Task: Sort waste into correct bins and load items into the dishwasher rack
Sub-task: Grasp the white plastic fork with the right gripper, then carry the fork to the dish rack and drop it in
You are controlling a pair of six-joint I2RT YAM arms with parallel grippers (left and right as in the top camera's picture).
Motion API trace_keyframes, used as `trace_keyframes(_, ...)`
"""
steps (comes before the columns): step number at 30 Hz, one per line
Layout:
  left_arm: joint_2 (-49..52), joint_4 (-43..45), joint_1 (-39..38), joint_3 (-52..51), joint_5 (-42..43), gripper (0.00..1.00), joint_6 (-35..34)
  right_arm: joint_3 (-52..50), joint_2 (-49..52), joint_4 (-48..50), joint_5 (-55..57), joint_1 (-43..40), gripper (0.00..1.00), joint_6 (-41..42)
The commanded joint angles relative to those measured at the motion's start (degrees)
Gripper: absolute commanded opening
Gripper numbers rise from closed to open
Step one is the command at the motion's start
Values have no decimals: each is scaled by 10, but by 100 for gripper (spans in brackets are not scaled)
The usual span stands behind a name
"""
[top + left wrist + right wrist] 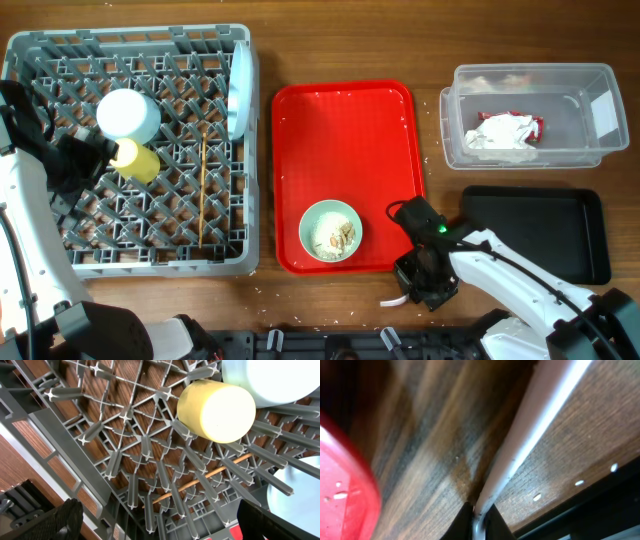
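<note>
My right gripper (420, 290) is shut on the white fork (540, 420), which lies on the wood by the table's front edge, just in front of the red tray. The fork's end (392, 299) sticks out to the left. In the grey dishwasher rack (40, 255) sit an upturned pale blue bowl (128, 115), the yellow cup (135, 158), the chopsticks (202, 190) and the plate (238, 95) on edge. My left gripper (160, 525) hangs open over the rack beside the cup (215, 410), holding nothing. A second bowl (331, 230) with crumbs stands on the red tray.
The clear tub (600, 75) at the back right holds the white napkin (500, 132) and red wrapper (535, 125). The black tray (540, 235) lies just right of my right arm. The red tray (345, 105) sits in the middle. Crumbs dot the wood.
</note>
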Motion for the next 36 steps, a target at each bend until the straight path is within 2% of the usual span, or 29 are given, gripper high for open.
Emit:
trace_keyframes(1, -9, 1, 3, -1, 3, 100, -6, 13, -3, -1, 17, 2, 4, -12)
trace_keyframes(3, -9, 2, 3, -1, 3, 100, -6, 22, -11, -10, 14, 2, 4, -20)
trace_keyframes(6, -9, 2, 3, -1, 3, 100, -6, 68, -40, -75, 31, 2, 4, -20)
trace_keyframes(8, -9, 2, 3, -1, 3, 100, -6, 132, -76, -133, 69, 2, 4, -30)
trace_keyframes(10, -9, 4, 3, -1, 3, 100, -6, 209, -110, -109, 96, 2, 4, -88)
trace_keyframes(12, -9, 8, 3, -1, 3, 100, -6, 247, -116, -11, 106, 2, 4, -164)
trace_keyframes(13, -9, 8, 3, -1, 3, 100, -6, 258, -112, 100, 92, 2, 4, -202)
trace_keyframes(17, -9, 8, 3, -1, 3, 100, -6, 261, -39, 448, -16, 2, 4, -196)
trace_keyframes(19, -9, 8, 3, -1, 3, 100, -6, 283, 29, 537, -50, 18, 4, -187)
trace_keyframes(21, -9, 8, 3, -1, 3, 100, -6, 322, 114, 603, -57, 63, 4, -247)
trace_keyframes(22, -9, 8, 3, -1, 3, 100, -6, 345, 145, 603, -57, 85, 4, -284)
trace_keyframes(25, -9, 8, 3, -1, 3, 100, -6, 416, 210, 557, -18, 151, 4, -465)
trace_keyframes(28, -9, 8, 3, -1, 3, 100, -6, 461, 216, 509, 36, 210, 4, -619)
trace_keyframes(32, -9, 8, 3, -1, 3, 100, -6, 462, 228, 505, 36, 247, 4, -680)
trace_keyframes(36, -9, 8, 3, -1, 3, 100, -6, 462, 284, 544, 36, 253, 4, -655)
